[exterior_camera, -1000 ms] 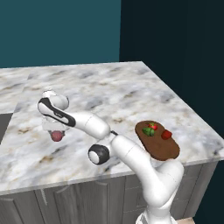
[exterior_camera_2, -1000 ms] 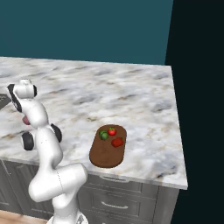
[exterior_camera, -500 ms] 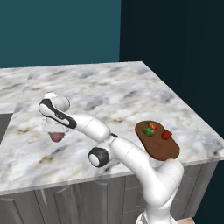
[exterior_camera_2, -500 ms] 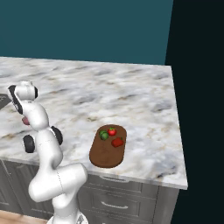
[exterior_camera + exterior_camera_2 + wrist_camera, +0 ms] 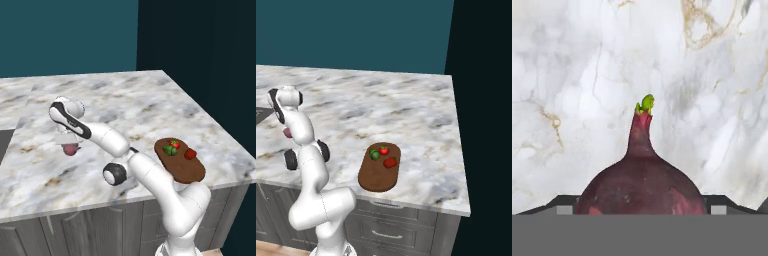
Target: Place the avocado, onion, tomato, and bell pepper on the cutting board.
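1. While my arm reaches far out to the left over the marble counter [image 5: 125,107], my gripper [image 5: 69,146] hangs pointing down at the onion [image 5: 71,149].
2. Seen from the hand, the onion [image 5: 642,185] sits right between my two finger tips [image 5: 562,206], one dark tip on each side of its wide maroon body.
3. Its narrow neck ends in a small green sprout, pointing away from my palm across the pale veined stone.
4. My jaws stand wide, about the width of the onion, but whether they press on it or only flank it I cannot tell.
5. From the left base view the onion looks to be at or just above the counter surface; I cannot tell if it is lifted.
6. Well apart from my hand, near the counter's front edge on my right, lies the cutting board [image 5: 186,170].
7. On the board's far end rest the avocado [image 5: 169,150], the tomato [image 5: 174,144] just beside it, and the bell pepper [image 5: 190,154] a little apart.
8. In the right base view the same three sit together on the board [image 5: 376,177]: avocado [image 5: 375,155], tomato [image 5: 384,150], bell pepper [image 5: 390,162].
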